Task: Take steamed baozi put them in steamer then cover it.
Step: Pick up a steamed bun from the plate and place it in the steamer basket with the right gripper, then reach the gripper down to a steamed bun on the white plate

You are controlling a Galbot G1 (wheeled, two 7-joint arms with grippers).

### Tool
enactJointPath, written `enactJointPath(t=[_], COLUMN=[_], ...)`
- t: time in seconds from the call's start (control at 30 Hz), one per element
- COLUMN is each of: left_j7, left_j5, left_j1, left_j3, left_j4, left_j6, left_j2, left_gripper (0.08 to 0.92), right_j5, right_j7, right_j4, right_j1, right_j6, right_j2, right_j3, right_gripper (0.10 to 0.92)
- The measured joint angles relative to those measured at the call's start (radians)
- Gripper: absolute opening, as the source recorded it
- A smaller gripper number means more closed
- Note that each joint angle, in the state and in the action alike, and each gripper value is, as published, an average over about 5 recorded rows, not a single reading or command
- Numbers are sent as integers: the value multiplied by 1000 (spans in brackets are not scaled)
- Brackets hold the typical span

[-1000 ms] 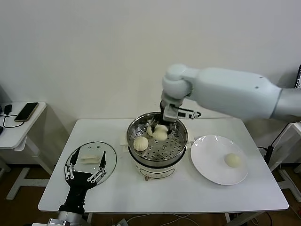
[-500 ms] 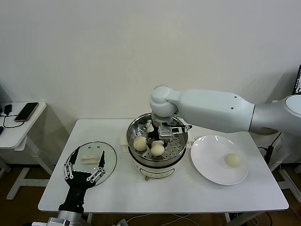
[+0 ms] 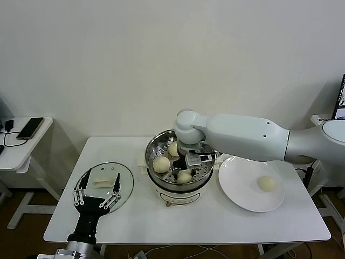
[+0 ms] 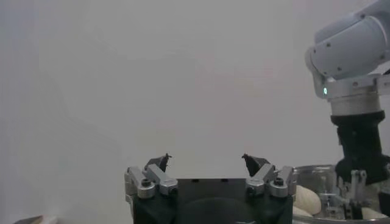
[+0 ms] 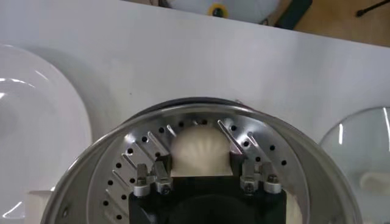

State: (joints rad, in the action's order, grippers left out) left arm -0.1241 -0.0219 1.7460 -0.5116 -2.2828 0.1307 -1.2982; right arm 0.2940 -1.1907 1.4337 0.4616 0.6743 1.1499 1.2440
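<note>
1. The right gripper (image 3: 184, 174) is down inside the steamer (image 3: 152, 144), at about 6 o'clock on the perforated tray (image 5: 131, 159), with the third baozi (image 5: 201, 148) between its fingers (image 5: 232, 139).
2. In the right wrist view the fingers flank that bun closely on both sides. I cannot tell whether they are pressing it or have just let go, so treat the bun as possibly not yet free.
3. The bun appears to sit on the tray, so the step in hand is the release. Spread the jaws fully before any lift, so the soft dough is not dragged or dented.
4. Withdraw straight up. Two other buns sit close by in the pot, one at about 9 o'clock (image 3: 161, 164) and one at about 12 o'clock (image 3: 173, 149); a sideways exit risks nudging them or scraping the steel wall.
5. Clear the rim before swinging towards the white plate (image 3: 235, 194) at the steamer's 3 o'clock, where the last baozi (image 3: 266, 183) waits.
6. Put that fourth bun in the open part of the tray, around 3 o'clock, so none stack.
7. The left gripper (image 3: 98, 194) is parked with its jaws wide apart and empty over the near edge of the glass lid (image 3: 126, 175), which lies at the steamer's 9 o'clock, ready for covering once all four buns are in.
</note>
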Motion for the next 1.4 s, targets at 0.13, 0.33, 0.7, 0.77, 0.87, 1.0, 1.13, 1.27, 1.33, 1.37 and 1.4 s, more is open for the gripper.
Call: enactJointPath(t=[0.13, 0.33, 0.7, 0.77, 0.87, 1.0, 1.13, 1.27, 1.33, 1.37, 1.4], left_j7=[0, 0, 0, 0, 0, 0, 0, -1, -1, -1, -1], left_j5=[0, 0, 0, 0, 0, 0, 0, 0, 0, 1, 1], left_j1=[-1, -2, -13, -14, -14, -16, -17, -14, -13, -12, -11], left_j3=[0, 2, 9, 11, 12, 11, 9, 7, 6, 6, 6], left_j4=[-1, 1, 11, 13, 15, 15, 15, 16, 16, 17, 17], left_j6=[0, -1, -3, -3, -3, -3, -3, -4, -5, -5, -5], left_j2=[0, 1, 8, 9, 10, 11, 11, 8, 7, 7, 7], left_gripper=[823, 823, 823, 823, 823, 823, 823, 823, 823, 823, 823], right_j5=[18, 29, -135, -190, -264, -338, -387, -413, -419, -420, -421], right_j7=[13, 29, -3, -9, -17, -23, -24, -22, -20, -19, -18], right_j4=[5, 2, -63, -96, -158, -252, -342, -416, -447, -460, -473], right_j1=[-1, 8, 74, 82, 87, 75, 39, -16, -49, -65, -82], right_j6=[-5, -10, -153, -215, -309, -414, -486, -532, -548, -555, -561], right_j2=[-11, -37, -174, -209, -260, -322, -370, -401, -410, -413, -416], right_j3=[-13, -50, -108, -108, -102, -92, -90, -105, -118, -124, -131], right_gripper=[809, 822, 823, 823, 823, 823, 823, 823, 823, 823, 823])
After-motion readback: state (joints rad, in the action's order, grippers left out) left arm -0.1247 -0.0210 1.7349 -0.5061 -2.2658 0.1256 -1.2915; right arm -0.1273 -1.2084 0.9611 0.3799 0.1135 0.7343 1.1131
